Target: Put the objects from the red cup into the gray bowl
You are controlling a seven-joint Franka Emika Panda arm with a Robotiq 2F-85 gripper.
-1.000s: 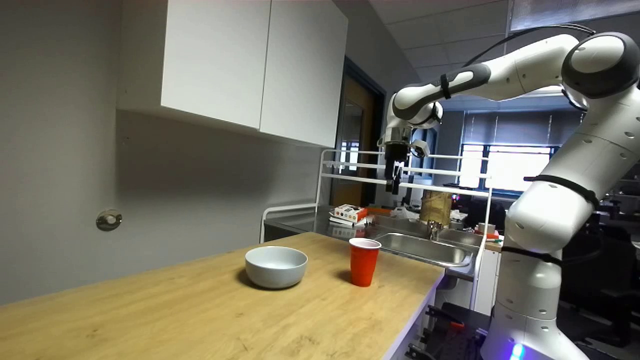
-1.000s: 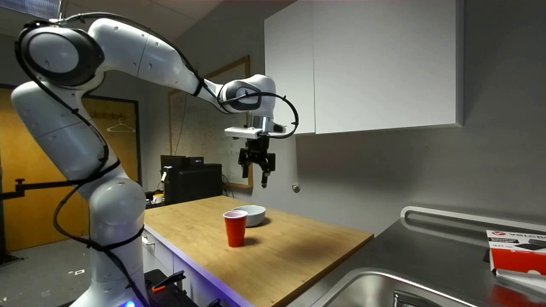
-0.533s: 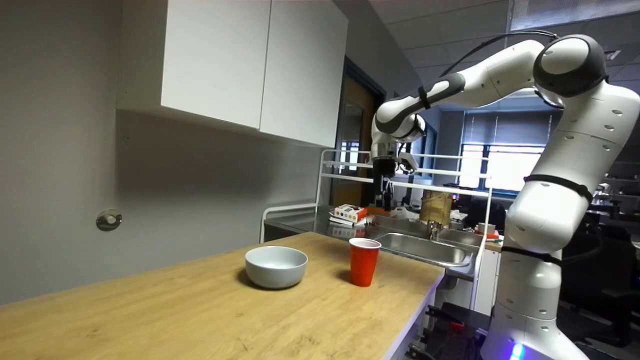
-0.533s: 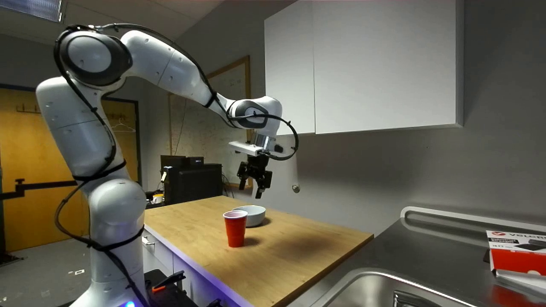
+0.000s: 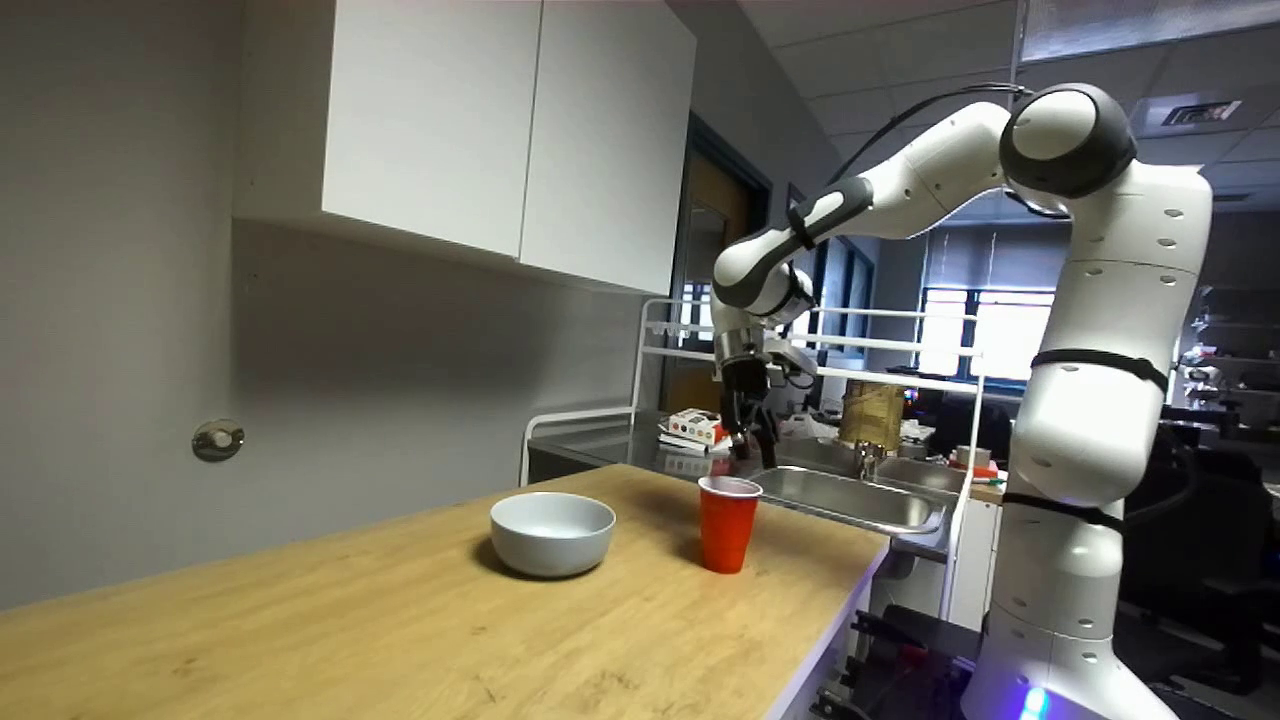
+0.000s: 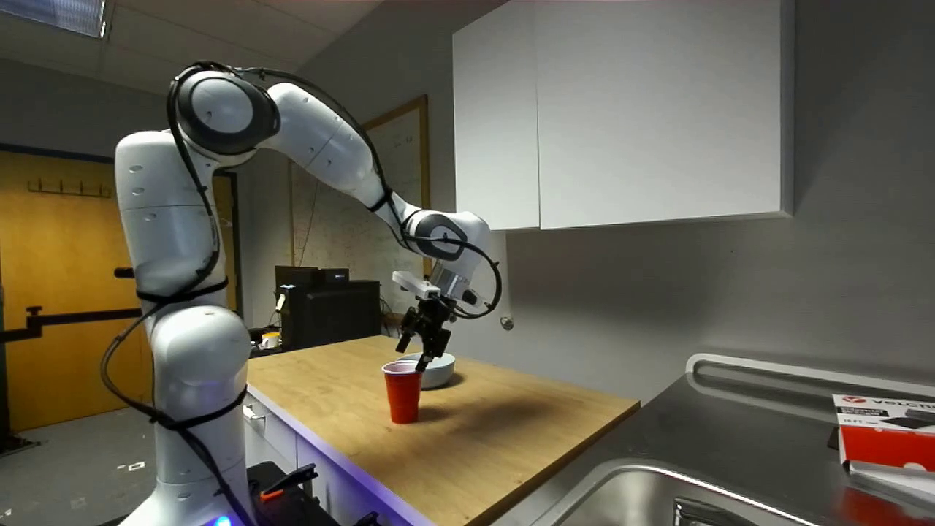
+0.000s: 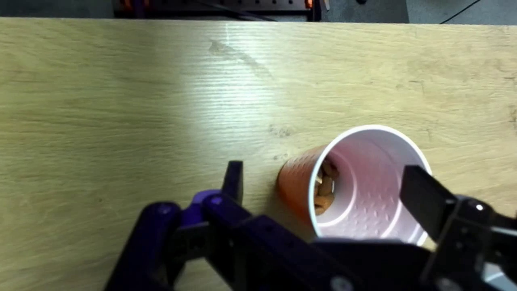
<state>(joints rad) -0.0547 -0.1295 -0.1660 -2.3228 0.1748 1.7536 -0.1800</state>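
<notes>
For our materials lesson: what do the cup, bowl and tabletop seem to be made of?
Cup: likely plastic, semi-gloss; thin rim and moulded bumps show.
Bowl: perhaps glazed ceramic, from its smooth, pale gray sides; plastic is possible.
Tabletop: wood or wood-look laminate; grain shows, with a satin sheen.

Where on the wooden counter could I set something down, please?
In an exterior view, bare wood runs from the gray bowl to the picture's left edge; another patch lies between the red cup and the sink. Crowded: around the cup, where the open gripper hangs.
</notes>
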